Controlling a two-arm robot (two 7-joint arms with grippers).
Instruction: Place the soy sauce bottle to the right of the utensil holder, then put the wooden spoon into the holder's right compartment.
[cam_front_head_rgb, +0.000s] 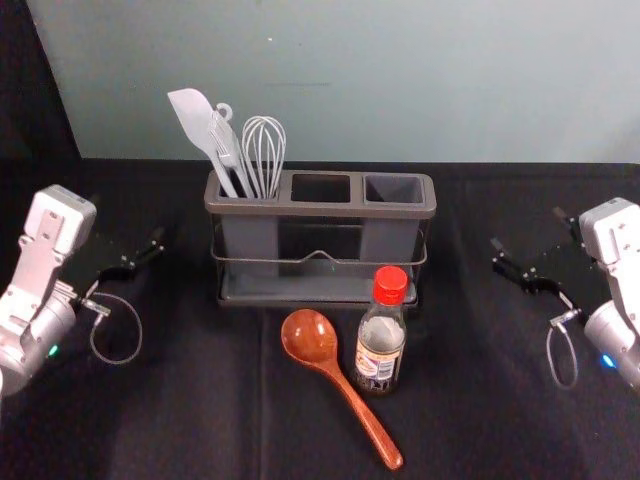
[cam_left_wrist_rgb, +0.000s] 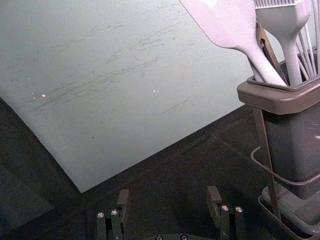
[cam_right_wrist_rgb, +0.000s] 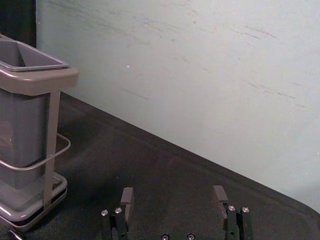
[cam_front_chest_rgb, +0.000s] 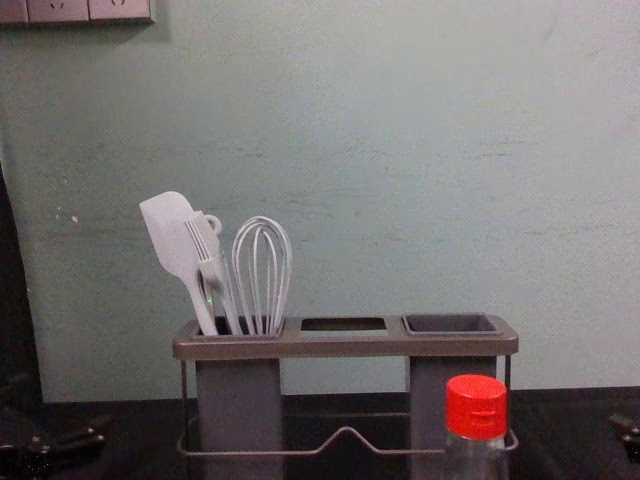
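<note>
Hanging well right of the utensil holder (cam_front_head_rgb: 330, 209), the right gripper (cam_right_wrist_rgb: 173, 191) is holding its jaws wide apart around nothing, while the left gripper (cam_left_wrist_rgb: 168, 192), equally spread and empty, is resting on the opposite side. I'd be approaching level, squeezing the soy sauce bottle (cam_front_head_rgb: 380, 345) gently below its cap (cam_front_head_rgb: 391, 285) and lifting clear of the wooden spoon (cam_front_head_rgb: 347, 394) close beside it. Before the holder's right end, the bottle is standing upright, showing a red top, transparent shoulders and a pale, patterned label.
</note>
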